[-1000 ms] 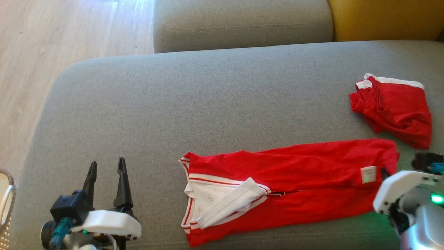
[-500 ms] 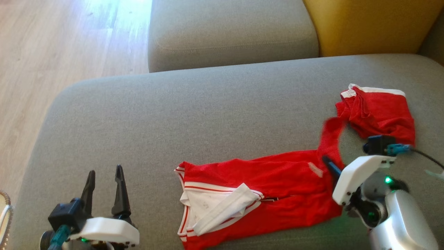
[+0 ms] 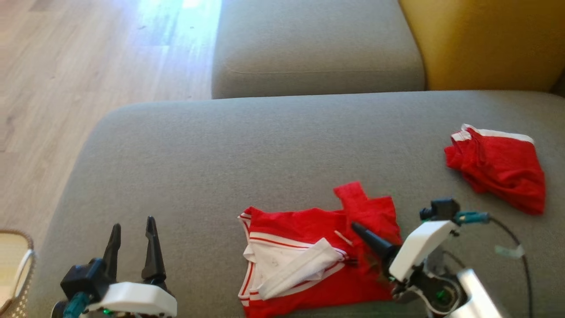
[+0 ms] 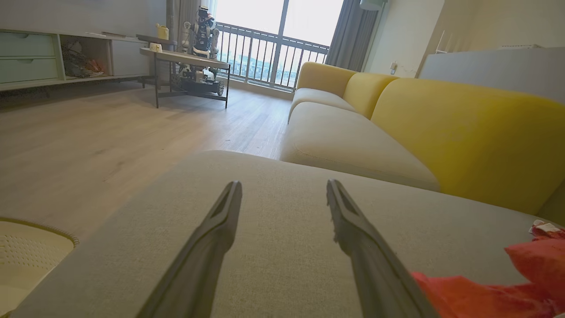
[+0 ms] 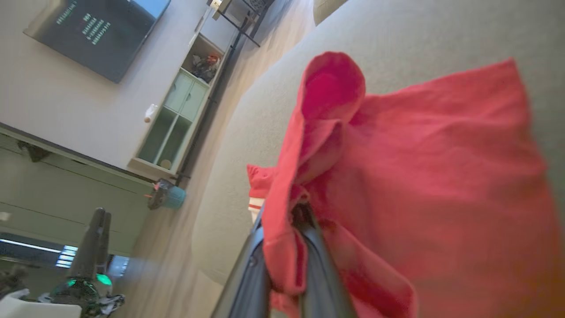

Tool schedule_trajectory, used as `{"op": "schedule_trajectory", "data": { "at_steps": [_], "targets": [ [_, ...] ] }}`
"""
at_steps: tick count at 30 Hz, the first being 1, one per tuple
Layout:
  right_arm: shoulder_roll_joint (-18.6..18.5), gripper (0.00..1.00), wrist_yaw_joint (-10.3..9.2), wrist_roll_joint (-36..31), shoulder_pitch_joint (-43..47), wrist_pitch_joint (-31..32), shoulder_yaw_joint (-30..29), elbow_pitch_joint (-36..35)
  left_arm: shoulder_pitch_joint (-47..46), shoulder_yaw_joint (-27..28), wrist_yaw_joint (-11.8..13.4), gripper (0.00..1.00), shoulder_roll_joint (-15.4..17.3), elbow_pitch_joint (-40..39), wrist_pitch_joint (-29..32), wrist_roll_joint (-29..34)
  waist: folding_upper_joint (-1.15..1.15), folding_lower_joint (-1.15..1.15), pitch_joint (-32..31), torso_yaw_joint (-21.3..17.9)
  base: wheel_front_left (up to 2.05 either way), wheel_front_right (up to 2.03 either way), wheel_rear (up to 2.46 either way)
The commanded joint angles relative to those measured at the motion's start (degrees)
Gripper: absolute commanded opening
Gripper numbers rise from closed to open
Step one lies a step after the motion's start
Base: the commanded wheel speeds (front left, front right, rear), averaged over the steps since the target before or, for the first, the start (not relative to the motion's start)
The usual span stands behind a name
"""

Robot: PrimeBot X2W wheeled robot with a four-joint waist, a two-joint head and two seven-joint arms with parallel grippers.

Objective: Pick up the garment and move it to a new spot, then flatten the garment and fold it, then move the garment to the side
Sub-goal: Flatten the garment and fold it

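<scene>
The garment (image 3: 309, 260), red with white trim, lies on the grey sofa seat (image 3: 265, 145) near its front edge. Its right end is lifted and doubled over towards the left. My right gripper (image 3: 358, 229) is shut on that raised red cloth; in the right wrist view the fabric (image 5: 419, 176) drapes over the closed right gripper (image 5: 296, 214). My left gripper (image 3: 132, 225) stands open at the lower left, apart from the garment, nothing between its fingers (image 4: 220, 229). A red edge of the garment (image 4: 485, 296) shows at the lower right of the left wrist view.
A second crumpled red piece of clothing (image 3: 496, 165) lies at the seat's right side. A yellow backrest (image 3: 485, 39) and another grey cushion (image 3: 313, 44) stand behind. A woven basket (image 3: 13, 251) sits on the wooden floor (image 3: 66, 66) at the left.
My right gripper has carried the garment's right end up and to the left, doubling the long red cloth over itself. The head camera shifted. The left gripper stayed put.
</scene>
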Motion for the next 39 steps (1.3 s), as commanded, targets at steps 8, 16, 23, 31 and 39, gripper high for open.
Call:
{"op": "schedule_trajectory", "data": {
  "at_steps": [8,16,23,31,39],
  "targets": [
    [0.2,0.00,-0.01,17.3,-10.1,-10.1,15.6,9.3,-2.1,1.7,-0.4,1.00,-0.3,-1.1,-0.7,0.2,0.00,0.00,0.2,5.1,0.00,0.00,0.00],
    [0.2,0.00,-0.01,32.8,-17.3,-18.5,34.2,18.7,-2.3,0.9,-0.7,1.00,-0.4,-0.1,-0.7,0.7,0.00,0.00,1.3,10.0,0.00,0.00,0.00],
    [0.2,1.00,-0.01,44.5,-21.6,-23.8,47.4,24.9,-2.4,1.0,-0.8,1.00,-0.1,0.4,-0.7,0.7,0.00,0.00,1.5,12.4,0.00,0.00,0.00],
    [0.2,1.00,-0.01,56.6,-26.9,-29.0,59.6,25.4,-2.2,1.2,-0.5,1.00,0.0,0.5,-0.7,0.6,0.00,0.00,1.7,12.1,0.00,0.00,0.00],
    [0.2,1.00,-0.01,60.2,-33.0,-33.9,63.0,26.5,-2.5,1.1,-0.3,1.00,-0.1,0.4,-0.7,0.3,0.00,0.00,1.5,9.9,0.00,0.00,0.00]
  ]
}}
